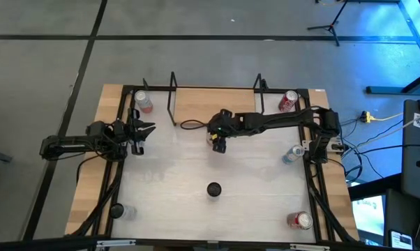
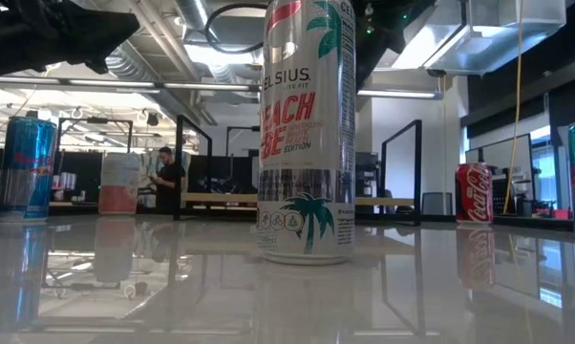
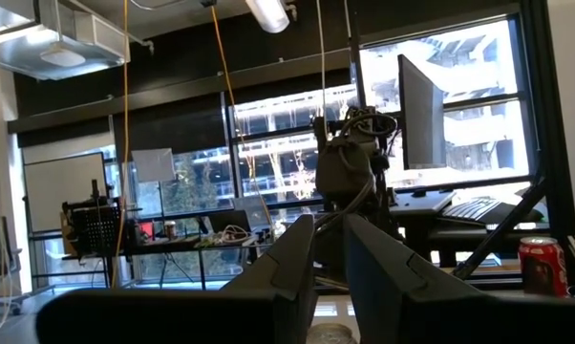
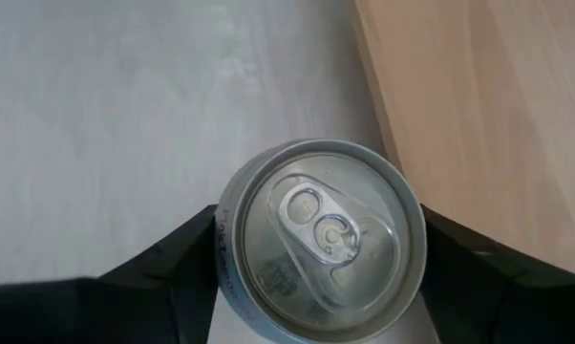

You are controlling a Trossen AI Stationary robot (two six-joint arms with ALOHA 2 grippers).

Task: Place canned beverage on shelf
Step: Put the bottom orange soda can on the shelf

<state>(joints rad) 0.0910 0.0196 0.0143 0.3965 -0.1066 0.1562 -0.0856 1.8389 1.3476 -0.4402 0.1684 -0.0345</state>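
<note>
White tabletop point(image 1: 168, 174) with wooden edges is seen from above on a grey floor, with the shelf point(image 1: 217, 104) standing at the 12 o'clock edge. Its light-wood board is flanked by thin black uprights at both ends.

A tall white can point(image 2: 305, 134) is stood upright on the tabletop near the centre, slightly toward 12 o'clock and just short of the shelf board. It is not on the shelf. The right arm is stretched in from the 3 o'clock side, and the right gripper point(image 1: 219, 141) is set over the can from above. In the right wrist view the can's silver top is framed by the two dark fingers point(image 4: 173, 263), which are laid against its opposite sides, so the can is pinched while its base is rested on the table.

The left gripper point(image 1: 144, 129) is held at the 9 o'clock side, well apart from the can. Its fingers are drawn almost together, with only a narrow slit between them, and nothing is held.

Other cans are placed around the table: a red-and-white one point(image 1: 144, 103) at 11 o'clock, a red one point(image 1: 288, 101) at 1 o'clock, a blue one point(image 1: 291, 155) at 3 o'clock and another red one point(image 1: 301, 221) at 5 o'clock. A black-topped can is stood upright toward 6 o'clock.

A person point(image 2: 165, 177) is seen far behind the table in the low view.
</note>
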